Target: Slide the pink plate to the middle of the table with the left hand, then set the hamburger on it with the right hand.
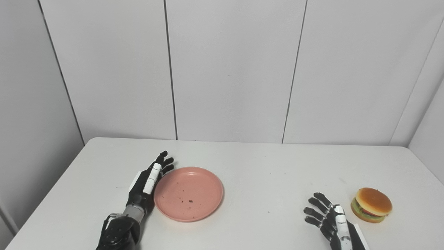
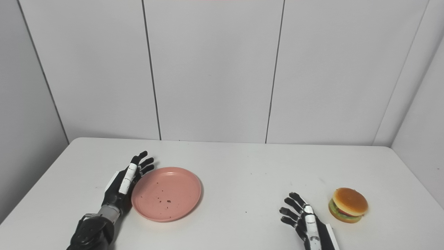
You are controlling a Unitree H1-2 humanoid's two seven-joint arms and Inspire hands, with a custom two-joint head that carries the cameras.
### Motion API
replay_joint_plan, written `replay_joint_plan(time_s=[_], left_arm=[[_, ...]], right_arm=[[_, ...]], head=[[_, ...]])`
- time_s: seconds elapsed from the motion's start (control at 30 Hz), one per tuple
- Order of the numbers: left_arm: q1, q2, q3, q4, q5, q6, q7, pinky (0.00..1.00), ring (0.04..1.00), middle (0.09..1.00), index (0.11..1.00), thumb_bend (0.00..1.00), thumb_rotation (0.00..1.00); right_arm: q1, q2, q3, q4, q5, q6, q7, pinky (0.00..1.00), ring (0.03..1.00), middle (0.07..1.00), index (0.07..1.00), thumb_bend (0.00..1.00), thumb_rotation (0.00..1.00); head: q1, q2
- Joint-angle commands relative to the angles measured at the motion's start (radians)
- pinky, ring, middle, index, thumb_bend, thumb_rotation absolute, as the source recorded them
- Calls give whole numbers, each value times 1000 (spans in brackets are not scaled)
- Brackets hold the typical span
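We record a white table (image 1: 263,163) carrying a pink plate (image 1: 189,193) left of its middle, toward the near edge. The left hand (image 1: 147,182) rests on its edge, fingers apart, against the plate's left rim, holding nothing. The right hand (image 1: 329,218) rests spread wide and empty, just beside the hamburger (image 1: 371,205) near the right edge.

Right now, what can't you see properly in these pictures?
- Left robot hand: both views show it edge-on beside the pink plate, so whether it touches the rim is unclear.
- Right robot hand: its wrist and arm are cut off by the bottom edge.
- Dark specks on the plate: too small to identify.
- Hamburger: its far side is hidden by its own bun.
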Motion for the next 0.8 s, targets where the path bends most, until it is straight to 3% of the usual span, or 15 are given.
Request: replay_joint_plan(time_s=[0.0,0.17,0.47,0.77], left_arm=[[-19,-5,-5,-32,-19,6,-34,855,897,898,922,913,882],[-11,-27,-4,-36,-32,15,-45,865,905,907,925,936,867],[-2,-64,-15,-55,3,11,-4,864,892,892,912,936,881],[21,-117,-31,-130,40,39,48,956,899,876,878,922,871]], right_arm=[[20,33,19,-6,-9,22,-14,766,769,834,839,778,1000],[20,49,32,-25,-31,40,-32,763,770,836,837,793,1000],[22,72,47,-43,-47,49,-54,748,757,822,822,819,1000],[22,84,58,-60,-55,65,-66,774,773,835,832,824,1000]], head=[[-15,7],[-43,15],[-108,28],[-153,36]])
